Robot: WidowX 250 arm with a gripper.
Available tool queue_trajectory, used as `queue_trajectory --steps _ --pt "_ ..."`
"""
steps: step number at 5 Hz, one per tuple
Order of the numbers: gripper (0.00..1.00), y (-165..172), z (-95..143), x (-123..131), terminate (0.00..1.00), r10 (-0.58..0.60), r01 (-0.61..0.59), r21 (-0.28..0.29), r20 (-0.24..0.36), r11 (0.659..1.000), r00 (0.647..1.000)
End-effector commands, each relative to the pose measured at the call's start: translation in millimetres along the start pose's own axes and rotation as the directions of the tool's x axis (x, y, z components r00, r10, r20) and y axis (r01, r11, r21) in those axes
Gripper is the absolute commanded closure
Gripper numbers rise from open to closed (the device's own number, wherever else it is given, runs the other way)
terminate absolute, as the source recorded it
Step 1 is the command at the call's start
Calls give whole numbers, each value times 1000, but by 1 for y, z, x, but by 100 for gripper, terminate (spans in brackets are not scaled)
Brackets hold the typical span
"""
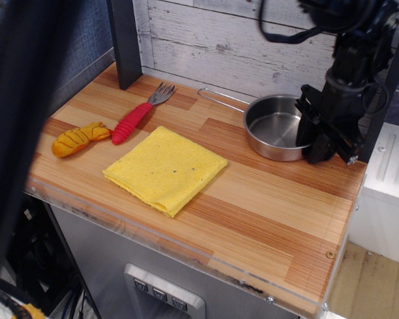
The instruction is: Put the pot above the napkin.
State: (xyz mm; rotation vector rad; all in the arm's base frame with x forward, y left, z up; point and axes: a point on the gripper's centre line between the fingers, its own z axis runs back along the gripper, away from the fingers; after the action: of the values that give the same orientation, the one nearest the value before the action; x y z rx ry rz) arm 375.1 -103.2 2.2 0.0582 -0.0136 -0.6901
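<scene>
Steel gleams at the back right: shallow round stainless pot (274, 135), thin wire handle, beside the black hand (321, 147), whose grip I cannot tell. Soft yellow square napkin (165, 169) lies mid-worktop (266, 199), red-handled fork (138, 115) behind.

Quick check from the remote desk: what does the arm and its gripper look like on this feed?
The arm is matte black and blocky, with a black cable looping from its upper section. The gripper is black too, boxy with angular finger plates. No markings are legible.
</scene>
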Motion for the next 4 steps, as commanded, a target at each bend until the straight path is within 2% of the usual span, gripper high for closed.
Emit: queue_trajectory --steps 1,2,3,4 --pt "0 40 50 -59 0 143 -142 -17 120 990 982" --pt "0 49 75 -73 0 215 -214 -27 188 977 959" --pt "0 56 95 -80 0 261 -247 -86 248 965 933" --pt "0 58 115 -96 0 360 -352 -78 245 933 900"
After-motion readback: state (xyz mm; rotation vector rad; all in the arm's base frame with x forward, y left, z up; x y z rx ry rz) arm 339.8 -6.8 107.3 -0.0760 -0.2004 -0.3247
